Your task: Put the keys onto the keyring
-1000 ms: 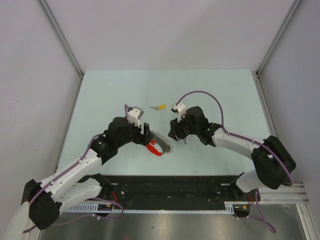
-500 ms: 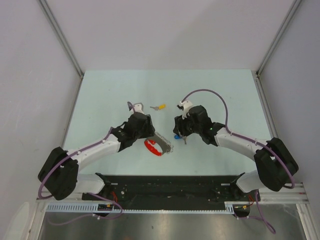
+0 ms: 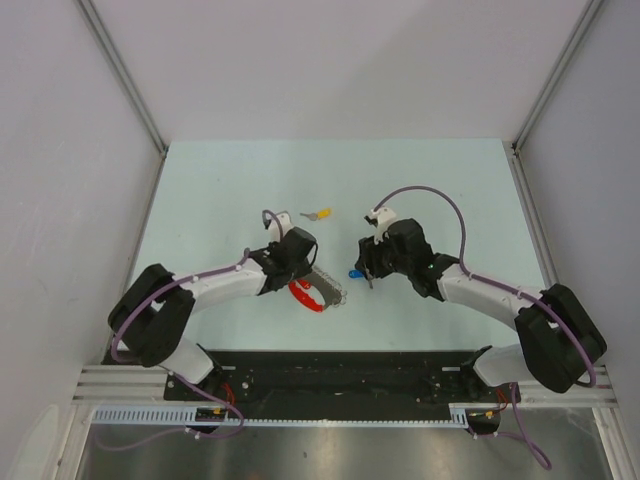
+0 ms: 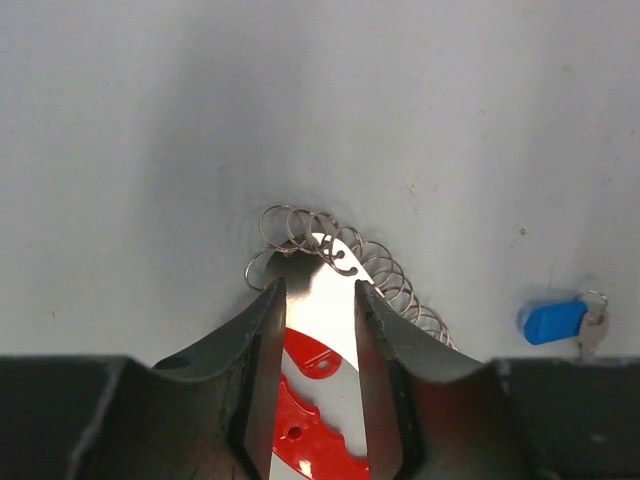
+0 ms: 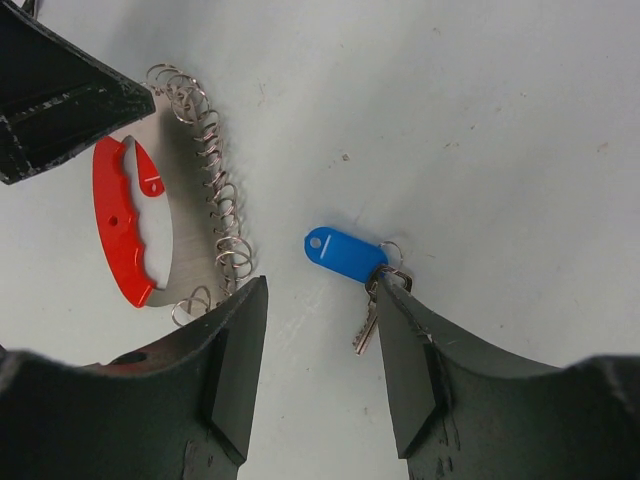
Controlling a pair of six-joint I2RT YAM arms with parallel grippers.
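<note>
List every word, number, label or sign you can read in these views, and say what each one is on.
None can be read.
The blue key tag, the red keyring tag and the yellow key cap show no print.
Any marks on the arms are too small to read.

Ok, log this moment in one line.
left gripper: astride keyring, grip unclear | right gripper: open, at blue key | yellow key: loose, far side

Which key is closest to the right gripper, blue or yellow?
The blue key, lying right by the right gripper; the yellow key sits farther back, alone.
</note>
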